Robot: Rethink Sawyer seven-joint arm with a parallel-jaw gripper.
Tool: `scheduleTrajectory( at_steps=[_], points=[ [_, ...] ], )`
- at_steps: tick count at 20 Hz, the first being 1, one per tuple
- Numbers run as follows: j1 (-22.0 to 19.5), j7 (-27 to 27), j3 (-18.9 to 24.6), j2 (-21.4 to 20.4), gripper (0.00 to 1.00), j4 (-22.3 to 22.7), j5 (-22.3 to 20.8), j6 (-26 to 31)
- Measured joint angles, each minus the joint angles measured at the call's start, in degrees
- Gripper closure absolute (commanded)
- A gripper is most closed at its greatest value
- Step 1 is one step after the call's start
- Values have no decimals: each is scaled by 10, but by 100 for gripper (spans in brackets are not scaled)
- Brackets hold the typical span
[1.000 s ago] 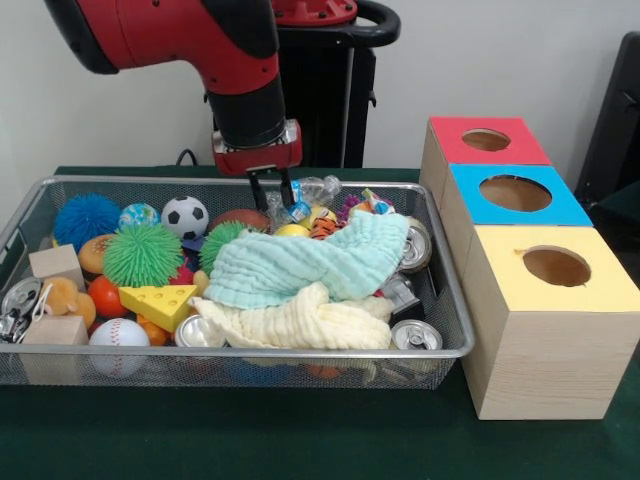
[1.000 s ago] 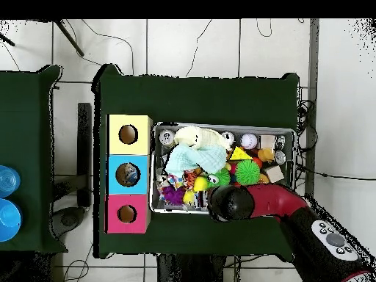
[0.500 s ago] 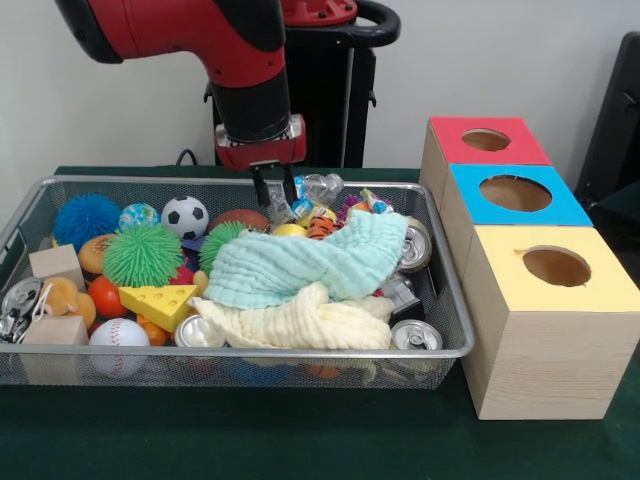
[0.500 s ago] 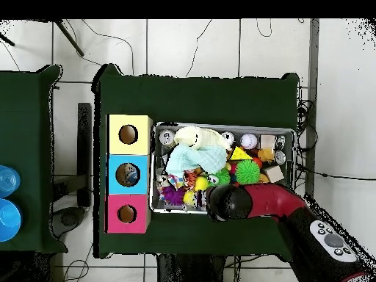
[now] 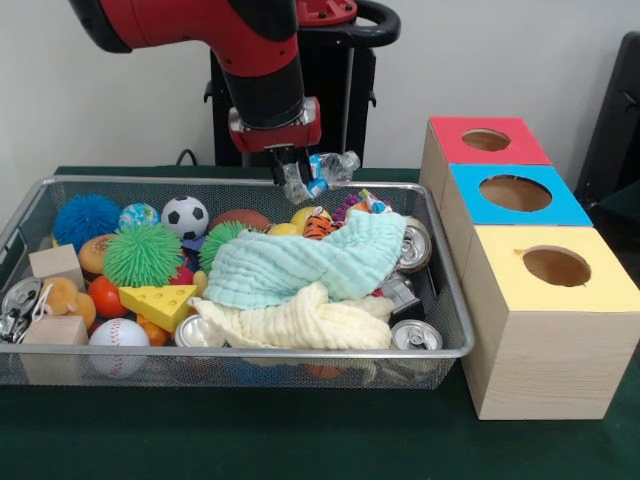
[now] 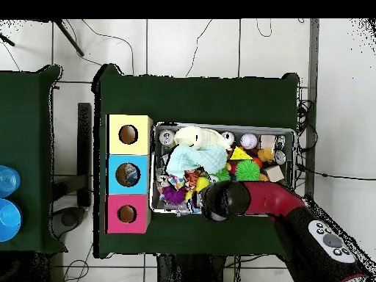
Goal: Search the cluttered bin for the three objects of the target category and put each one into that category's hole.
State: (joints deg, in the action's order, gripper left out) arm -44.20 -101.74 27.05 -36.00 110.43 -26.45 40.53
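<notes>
**Above the bin's far rim: crushed bottle in the jaws**

Over the wire mesh bin (image 5: 452, 330), at about 12 o'clock of its clutter in the front view, hangs the gripper (image 5: 291, 178) on the red and black arm (image 5: 255, 45), jaws closed narrow around a crumpled clear plastic bottle (image 5: 325, 170). Lifted clear of the pile, bottle sticking out toward 3 o'clock from the fingers, blue label showing.

Below it, at the bin's centre, lies a mint green cloth (image 5: 300, 265) over a pale yellow cloth (image 5: 300, 322). Toward 9 o'clock: 1 green spiky ball (image 5: 142, 254), 1 blue spiky ball (image 5: 86, 217), 1 soccer ball (image 5: 184, 216), 1 yellow cheese wedge (image 5: 160, 303), 1 baseball (image 5: 119, 335) and 2 wooden blocks (image 5: 56, 264). At 5 o'clock of the cloths, a drinks can (image 5: 416, 335) end-up near the front corner.

Beside the bin at 3 o'clock stands a row of 3 wooden boxes with round holes: red box (image 5: 485, 141) farthest, blue box (image 5: 515, 194) in the middle, yellow box (image 5: 552, 268) nearest.

From overhead, only the arm's wrist (image 6: 224, 200) covering the bin's 6 o'clock edge; gripper hidden beneath it.
</notes>
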Motion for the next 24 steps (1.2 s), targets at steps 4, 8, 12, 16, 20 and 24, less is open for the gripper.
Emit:
scheduleTrajectory(
  at_steps=[4, 8, 12, 16, 20, 24],
  points=[
    [5, 0, 0, -14, 100, 1, 21, 36],
    [5, 0, 0, -24, 100, 1, 35, 54],
    [7, 0, -1, -36, 100, 2, 54, 64],
    [20, 0, -6, -54, 100, 2, 83, 64],
    [40, 0, -13, -67, 100, 3, 106, 64],
    [80, -5, -30, -82, 100, 7, 133, 64]
  ],
)
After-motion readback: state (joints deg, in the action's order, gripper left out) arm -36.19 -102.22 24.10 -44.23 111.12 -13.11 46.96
